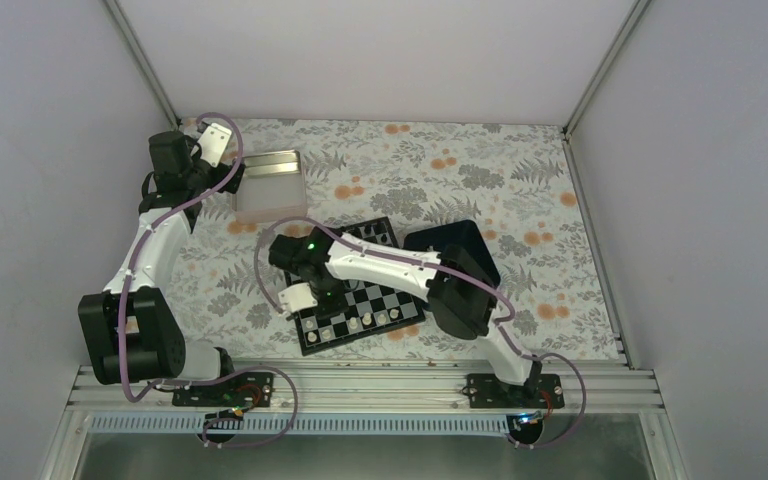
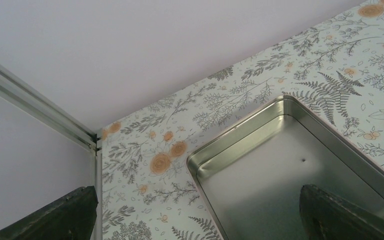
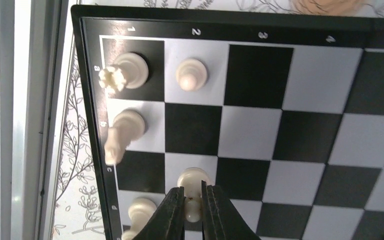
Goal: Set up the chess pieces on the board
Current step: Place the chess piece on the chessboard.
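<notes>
The board (image 3: 260,70) of black and silvery checks fills the right wrist view, and it lies near the table's front in the top view (image 1: 360,300). My right gripper (image 3: 193,192) is shut on a cream pawn (image 3: 193,180) over the light square in row c, column 2. I cannot tell if its base touches the square. A cream rook (image 3: 130,70), a pawn (image 3: 191,75), a knight (image 3: 122,132) and another cream piece (image 3: 140,212) stand by the board's corner. My left gripper (image 2: 195,220) is open and empty over the far left of the table (image 1: 215,140).
An empty silver tin (image 2: 280,165) lies under the left gripper and shows at the back left in the top view (image 1: 268,185). A dark tray (image 1: 455,245) sits right of the board, partly under the right arm. Walls close in the table on three sides.
</notes>
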